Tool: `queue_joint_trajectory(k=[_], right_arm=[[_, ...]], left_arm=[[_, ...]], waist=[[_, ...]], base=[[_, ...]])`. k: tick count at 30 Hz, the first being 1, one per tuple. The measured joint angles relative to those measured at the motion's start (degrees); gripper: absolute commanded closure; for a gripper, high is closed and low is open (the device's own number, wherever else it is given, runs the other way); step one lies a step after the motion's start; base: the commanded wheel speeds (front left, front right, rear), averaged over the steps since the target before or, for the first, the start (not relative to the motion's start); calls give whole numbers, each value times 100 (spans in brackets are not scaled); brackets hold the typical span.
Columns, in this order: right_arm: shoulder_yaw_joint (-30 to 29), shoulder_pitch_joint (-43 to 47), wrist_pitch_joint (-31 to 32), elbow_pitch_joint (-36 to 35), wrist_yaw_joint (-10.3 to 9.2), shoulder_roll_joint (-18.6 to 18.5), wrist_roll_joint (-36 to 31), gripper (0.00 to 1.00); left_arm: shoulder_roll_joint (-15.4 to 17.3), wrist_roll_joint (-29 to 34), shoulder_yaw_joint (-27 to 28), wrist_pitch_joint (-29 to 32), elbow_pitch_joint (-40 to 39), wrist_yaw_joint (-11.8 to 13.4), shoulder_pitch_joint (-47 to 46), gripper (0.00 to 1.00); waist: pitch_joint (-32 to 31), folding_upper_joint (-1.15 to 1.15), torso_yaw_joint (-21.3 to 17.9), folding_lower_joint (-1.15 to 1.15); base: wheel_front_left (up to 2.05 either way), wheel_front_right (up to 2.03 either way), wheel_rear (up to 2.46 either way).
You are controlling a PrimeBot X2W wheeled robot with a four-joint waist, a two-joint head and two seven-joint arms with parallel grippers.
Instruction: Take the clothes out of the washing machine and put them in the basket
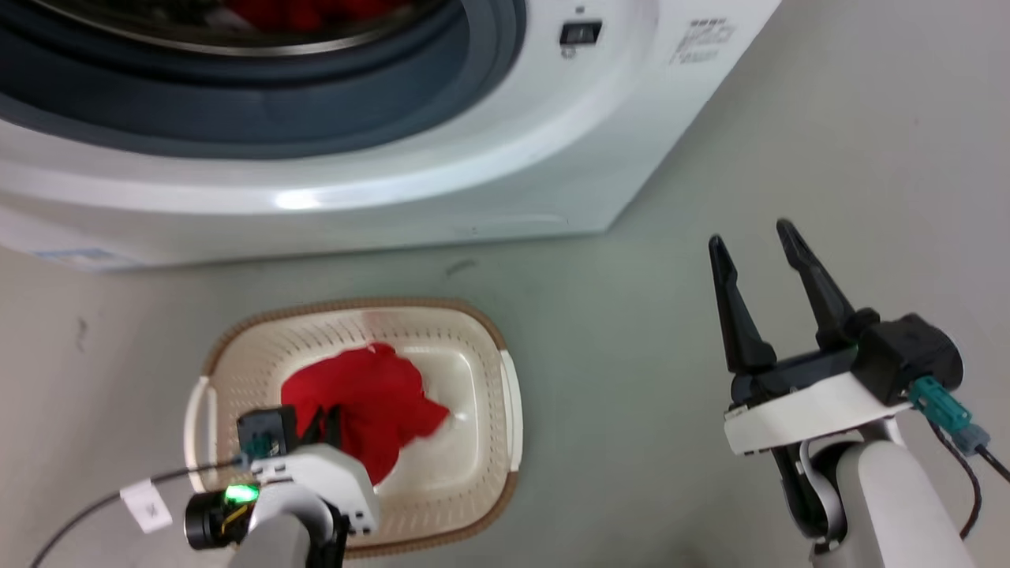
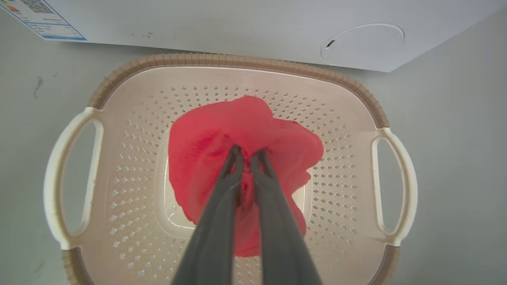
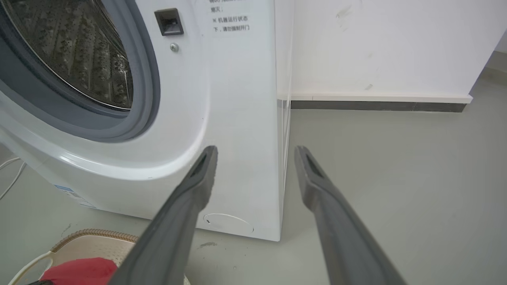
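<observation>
The cream basket (image 1: 347, 306) with its brown rim stands on the floor in front of the white washing machine (image 1: 489, 158). A red garment (image 1: 387, 394) hangs bunched over the basket, and more red clothes (image 1: 316, 12) show inside the drum at the top edge. My left gripper (image 2: 247, 152) reaches down over the basket (image 2: 222, 60), its fingers shut on a fold of the red garment (image 2: 245, 122). My right gripper (image 1: 761, 244) hovers open over the floor to the right of the machine, holding nothing. In the right wrist view, the gripper (image 3: 255, 152) points at the machine's corner (image 3: 237, 118).
Bare grey floor (image 1: 631, 379) stretches right of the basket. A white wall with a dark skirting strip (image 3: 376, 106) stands behind the machine's side. A thin cable (image 1: 79, 505) trails from my left wrist, and a white cord (image 3: 12, 174) lies on the floor by the machine.
</observation>
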Motion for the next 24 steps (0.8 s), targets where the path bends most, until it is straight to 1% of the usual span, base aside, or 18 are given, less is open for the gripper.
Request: queue_joint_trajectory(k=[5, 10, 14, 19, 20, 21, 22, 23, 24], right_arm=[[52, -249, -90, 70, 0, 0, 13, 0], [146, -410, -158, 132, 1, 0, 44, 0], [199, -546, -190, 171, 1, 1, 62, 0], [235, -616, -234, 242, 1, 1, 93, 0], [234, -625, -236, 268, 1, 0, 94, 0], [232, -645, -241, 302, 0, 0, 96, 0], [230, -666, -243, 327, 1, 0, 96, 0], [231, -676, -252, 353, 1, 1, 94, 0], [233, -676, -258, 393, 0, 1, 91, 0]], left_arm=[[63, -73, 46, -5, 915, -59, -792, 100], [143, -141, 91, 16, 1640, -42, -1391, 100], [219, -158, 100, 27, 1997, 27, -1700, 100], [276, -233, 133, 115, 2218, 134, -1836, 100], [275, -243, 131, 130, 2245, 132, -1836, 97], [271, -259, 135, 129, 2260, 131, -1836, 61], [269, -260, 130, 127, 2273, 122, -1835, 3], [264, -259, 116, 119, 2285, 114, -1831, 0], [255, -274, 132, 94, 2291, 101, -1818, 0]], waist=[[575, 0, -106, 0], [1036, 0, -206, 0], [1313, 0, -286, 0], [1516, 0, -371, 0], [1517, 0, -375, 0], [1502, 0, -370, 0], [1473, 0, -362, 0], [1433, 0, -353, 0], [1380, 0, -343, 0]], base=[[0, 0, 0], [0, 0, 0], [0, 0, 0], [0, 0, 0], [0, 0, 0], [0, 0, 0], [0, 0, 0], [0, 0, 0], [0, 0, 0]])
